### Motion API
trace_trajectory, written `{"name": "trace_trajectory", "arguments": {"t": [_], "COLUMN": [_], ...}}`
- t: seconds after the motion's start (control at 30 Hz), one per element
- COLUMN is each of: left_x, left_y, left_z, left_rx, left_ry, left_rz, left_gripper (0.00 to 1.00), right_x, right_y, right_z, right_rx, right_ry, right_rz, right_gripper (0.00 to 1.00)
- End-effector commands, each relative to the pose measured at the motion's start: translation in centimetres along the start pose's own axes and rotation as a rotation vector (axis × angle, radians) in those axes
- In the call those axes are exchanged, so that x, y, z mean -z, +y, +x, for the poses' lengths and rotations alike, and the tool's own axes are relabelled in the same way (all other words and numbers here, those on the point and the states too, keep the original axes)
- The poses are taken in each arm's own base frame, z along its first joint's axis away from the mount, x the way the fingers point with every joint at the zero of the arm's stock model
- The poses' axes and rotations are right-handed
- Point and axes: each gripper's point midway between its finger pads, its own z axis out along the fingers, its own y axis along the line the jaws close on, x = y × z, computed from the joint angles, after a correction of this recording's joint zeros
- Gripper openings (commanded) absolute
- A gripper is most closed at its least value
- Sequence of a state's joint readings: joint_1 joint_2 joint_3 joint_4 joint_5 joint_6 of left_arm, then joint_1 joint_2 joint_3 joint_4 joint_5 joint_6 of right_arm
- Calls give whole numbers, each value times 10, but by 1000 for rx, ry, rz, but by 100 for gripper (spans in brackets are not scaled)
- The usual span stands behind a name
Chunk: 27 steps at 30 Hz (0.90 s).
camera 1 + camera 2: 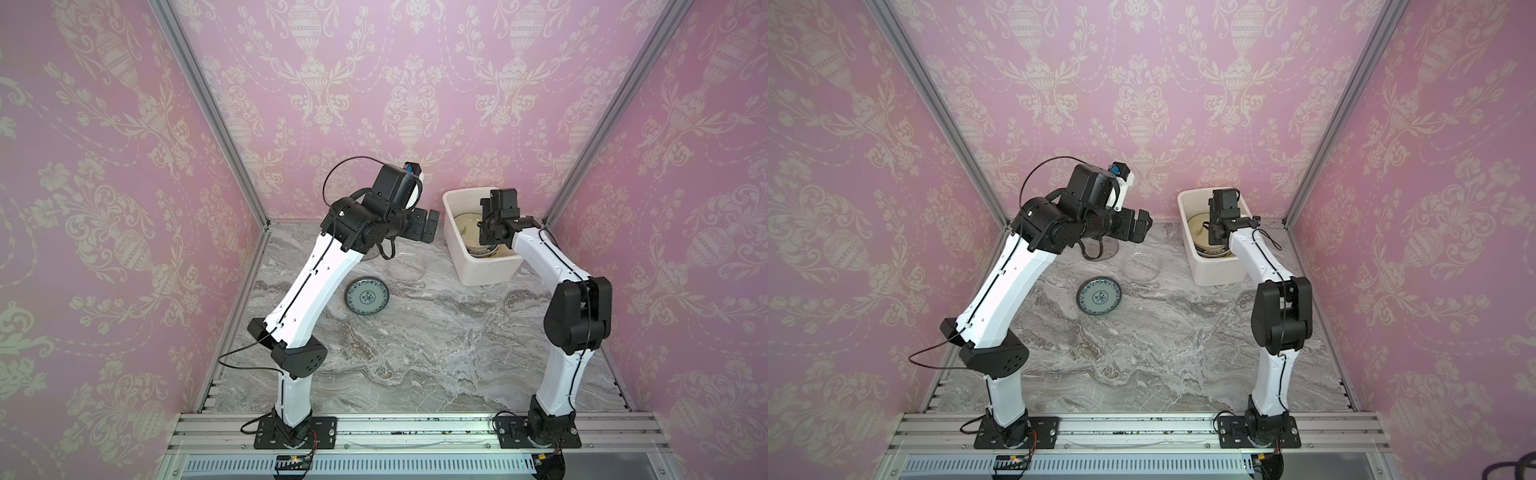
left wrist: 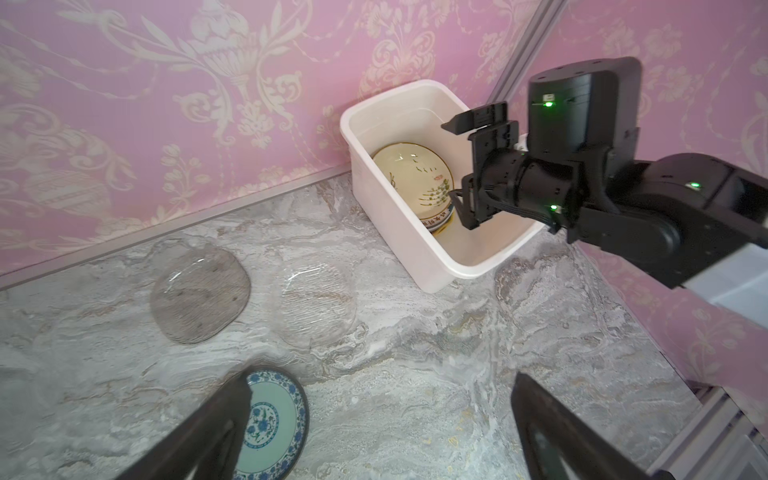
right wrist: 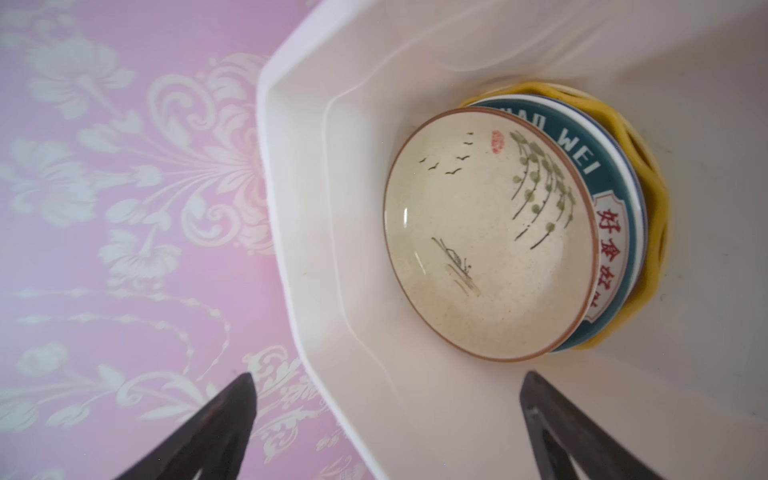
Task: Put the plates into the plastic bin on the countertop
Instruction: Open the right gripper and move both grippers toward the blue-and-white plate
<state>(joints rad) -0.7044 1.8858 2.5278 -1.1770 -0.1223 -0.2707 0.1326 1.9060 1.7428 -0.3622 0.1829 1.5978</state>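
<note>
You have three plates on the countertop (image 1: 415, 340): one teal patterned plate (image 1: 366, 298), one smoky glass plate (image 2: 199, 293) and one clear glass plate (image 2: 318, 303). In the plastic bin (image 1: 486, 270) you can count three stacked: cream plate (image 3: 486, 249) on top, teal-rimmed plate (image 3: 611, 174), yellow plate (image 3: 658, 232) below. Your right gripper (image 3: 388, 374) hangs over this stack, fingers wide apart, empty. Your left gripper (image 2: 382, 376) is raised above the countertop, also spread and empty.

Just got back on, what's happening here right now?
The right claw hangs open over the white bin, above a cream plate that tops a stack there. The left claw is open and empty above the counter. A teal plate, a smoky glass plate and a clear glass plate lie on the counter, not yet binned.
</note>
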Motion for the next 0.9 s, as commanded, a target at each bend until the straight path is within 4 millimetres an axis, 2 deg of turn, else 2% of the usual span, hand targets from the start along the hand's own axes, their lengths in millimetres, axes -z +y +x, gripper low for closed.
{"name": "trace_trajectory", "arguments": {"t": [0.0,0.17,0.27,0.37,0.47,0.5,0.57,0.67,0.8,0.87], "left_x": [35,65,85,101,107,107,105,89,53,32], "left_y": [28,52,68,91,119,127,137,149,162,169], "left_z": [-2,9,23,42,76,88,113,156,204,216], "left_rx": [-25,-19,26,155,345,403,476,583,799,902], "left_ry": [-36,-51,-79,-118,-103,-88,-42,69,199,203], "left_rz": [-132,-200,-215,-202,-190,-186,-184,-187,-130,-78], "left_gripper": [99,99,99,99,99,98,98,98,99,99], "right_x": [42,85,119,153,185,191,204,212,200,187], "right_y": [10,10,6,-10,-41,-59,-88,-127,-164,-176], "right_z": [4,23,45,79,110,122,145,175,206,217], "right_rx": [136,270,445,626,753,786,831,859,870,828], "right_ry": [42,117,172,277,393,439,528,638,699,702], "right_rz": [-10,-114,-192,-271,-318,-319,-328,-314,-271,-246], "right_gripper": [100,100,100,98,96,95,94,91,87,85]}}
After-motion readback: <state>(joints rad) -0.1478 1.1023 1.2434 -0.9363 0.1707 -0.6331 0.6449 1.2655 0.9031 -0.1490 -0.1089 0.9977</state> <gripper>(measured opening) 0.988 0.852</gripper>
